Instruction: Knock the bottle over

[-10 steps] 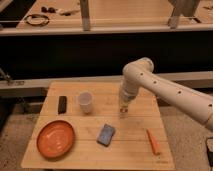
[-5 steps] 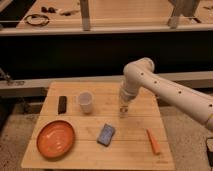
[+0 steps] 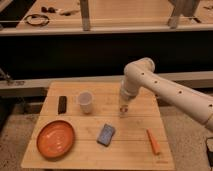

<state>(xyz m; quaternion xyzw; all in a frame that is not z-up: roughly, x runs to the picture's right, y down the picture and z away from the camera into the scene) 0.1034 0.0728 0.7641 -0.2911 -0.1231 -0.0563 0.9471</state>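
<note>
My gripper [image 3: 123, 106] hangs down from the white arm [image 3: 150, 82] over the right-middle of the wooden table [image 3: 130, 145], right of the white cup [image 3: 85, 102]. A slim pale shape at the gripper's lower end, upright on the table, looks like the bottle [image 3: 122, 112]. The gripper covers most of it, and I cannot tell whether they touch.
A black block [image 3: 62, 104] lies at the table's left. An orange plate [image 3: 55, 138] sits at the front left, a blue sponge [image 3: 106, 134] at the front middle and an orange carrot-like stick [image 3: 153, 141] at the front right. A dark counter stands behind the table.
</note>
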